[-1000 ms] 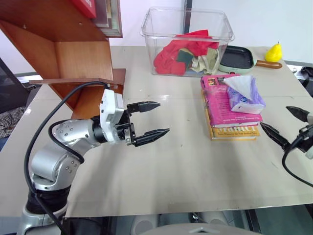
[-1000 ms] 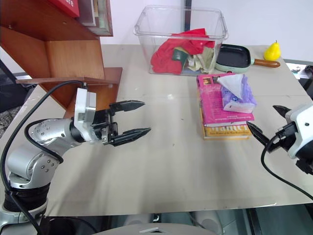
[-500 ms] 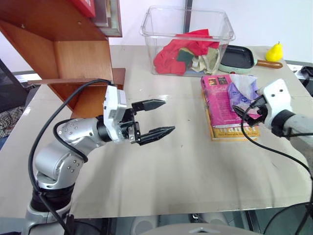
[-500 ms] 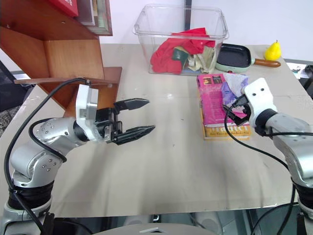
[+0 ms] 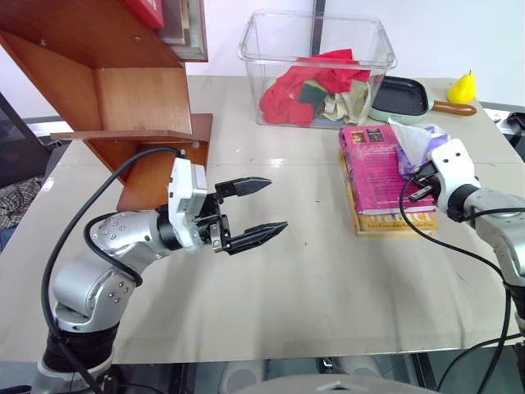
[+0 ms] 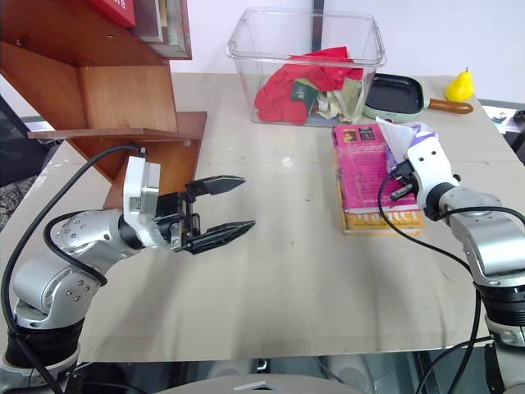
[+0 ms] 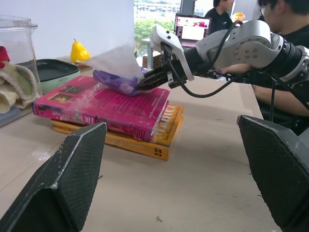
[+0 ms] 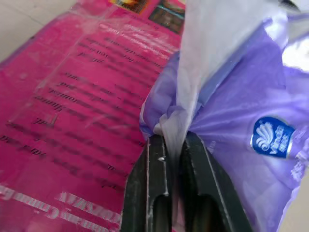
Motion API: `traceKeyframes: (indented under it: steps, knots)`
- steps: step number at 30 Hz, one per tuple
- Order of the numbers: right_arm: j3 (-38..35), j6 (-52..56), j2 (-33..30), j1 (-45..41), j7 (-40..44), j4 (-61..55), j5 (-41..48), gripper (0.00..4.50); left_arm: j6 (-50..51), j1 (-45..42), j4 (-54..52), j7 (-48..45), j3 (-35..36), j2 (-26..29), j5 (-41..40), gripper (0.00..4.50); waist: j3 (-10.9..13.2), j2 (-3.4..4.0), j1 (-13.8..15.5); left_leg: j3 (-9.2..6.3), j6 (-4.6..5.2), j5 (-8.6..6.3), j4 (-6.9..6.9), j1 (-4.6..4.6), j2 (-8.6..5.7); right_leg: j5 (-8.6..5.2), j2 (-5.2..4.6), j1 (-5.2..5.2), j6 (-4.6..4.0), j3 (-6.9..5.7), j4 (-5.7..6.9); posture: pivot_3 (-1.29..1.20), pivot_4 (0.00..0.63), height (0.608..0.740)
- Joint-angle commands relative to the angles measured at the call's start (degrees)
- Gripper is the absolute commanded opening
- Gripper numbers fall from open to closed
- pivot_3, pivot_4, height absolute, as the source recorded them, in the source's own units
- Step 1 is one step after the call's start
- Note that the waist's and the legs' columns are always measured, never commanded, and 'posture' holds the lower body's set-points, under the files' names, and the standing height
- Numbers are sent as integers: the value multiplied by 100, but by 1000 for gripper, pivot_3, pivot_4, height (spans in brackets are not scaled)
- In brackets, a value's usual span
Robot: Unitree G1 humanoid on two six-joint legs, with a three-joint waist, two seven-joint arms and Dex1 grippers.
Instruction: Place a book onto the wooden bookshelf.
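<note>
- The left gripper [image 5: 250, 212], nearest the viewer, hangs level over the bare beige worktop [image 5: 312, 279] with its black fingers spread wide and nothing between them, pointing across toward the books.
- The right gripper [image 8: 175, 145] is pressed together on the end fold of a soft purple plastic tissue pack [image 6: 406, 135], its arm reaching forward and tilted slightly down.
- That pack lies on the bright pink paperback book [image 5: 379, 171], which tops a yellow-orange book [image 7: 145, 142]. The thin fold could slip or tear as it is lifted, or the pack could drag the pink cover askew.
- The reddish-brown wooden bookshelf [image 5: 123, 90] stands well apart at far left, so the book has far to travel.
</note>
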Motion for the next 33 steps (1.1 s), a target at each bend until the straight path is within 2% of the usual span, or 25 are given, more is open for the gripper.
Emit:
traceKeyframes:
  steps: [1,5,8,11,15,16,17,20,22,24,27,28,33]
  knots:
    - [-1085,403,-363,331,-205,-400,-177,54,-109,-115,-253,-138,-63,2,-136,4500,1,1,29,-1,0,0,-1,-2,0,0,-1,0,0,-1,0,0,150,740]
    - [-1789,578,-739,1092,-103,-301,-379,54,-132,-283,-171,-303,-353,-139,-138,4500,1,1,72,-1,0,0,-3,-4,-4,0,-2,0,1,-2,-4,0,150,740]
    - [-1834,459,-827,1391,245,-115,-277,54,-259,-464,41,-461,-641,-306,22,4500,0,2,1,5,0,0,-2,4,-3,-1,4,1,1,4,-3,0,150,740]
    - [-1721,369,-804,1392,457,14,-209,962,-353,-700,271,-620,-855,-468,117,4500,1,5,-61,6,1,0,-1,15,-1,-5,10,5,9,6,2,0,150,740]
    - [-1869,421,-867,1459,534,-150,-223,2656,-411,-770,410,-779,-916,-498,172,4500,0,7,-78,3,1,1,0,21,2,-6,16,5,12,8,9,0,150,740]
    - [-1977,468,-907,1464,595,-262,-173,3286,-415,-736,424,-806,-901,-480,185,4500,-1,9,-68,2,1,0,0,20,2,-6,17,4,12,7,9,0,150,740]
    - [-2097,570,-935,1411,714,-391,-31,3621,-423,-683,431,-820,-876,-462,202,4500,-1,10,-59,2,1,0,-1,18,2,-6,17,4,12,7,9,0,150,740]
    - [-2206,1068,-844,634,979,-426,626,3621,-466,-475,462,-794,-792,-439,282,4500,2,16,-90,3,1,0,-1,14,2,-4,16,1,13,14,7,0,150,740]
    - [-1861,1108,-816,87,1059,-103,743,2588,-516,-378,516,-787,-762,-429,341,4500,3,14,-111,-1,1,0,-1,17,2,-1,14,-1,10,26,6,0,150,740]
    - [-1261,806,-784,-383,990,458,444,1791,-576,-315,533,-795,-735,-416,404,4500,0,8,-112,3,1,0,0,15,1,-3,14,1,8,19,2,0,150,740]
    - [-315,-15,-695,-1061,1059,1779,-165,190,-637,-183,518,-750,-634,-385,444,4500,1,4,-98,7,1,0,1,11,0,-2,11,3,4,11,0,0,150,740]
    - [-35,-256,-697,-1246,1152,2152,-326,10,-663,-130,503,-752,-608,-366,460,4500,3,6,-82,8,1,0,1,12,-1,4,10,3,-6,12,0,0,150,740]
    - [1077,-1405,-527,-2288,1628,4236,-1125,10,-713,188,382,-678,-395,-284,462,4500,8,14,-77,16,1,0,-4,4,-2,6,10,-8,-8,20,-3,0,150,740]
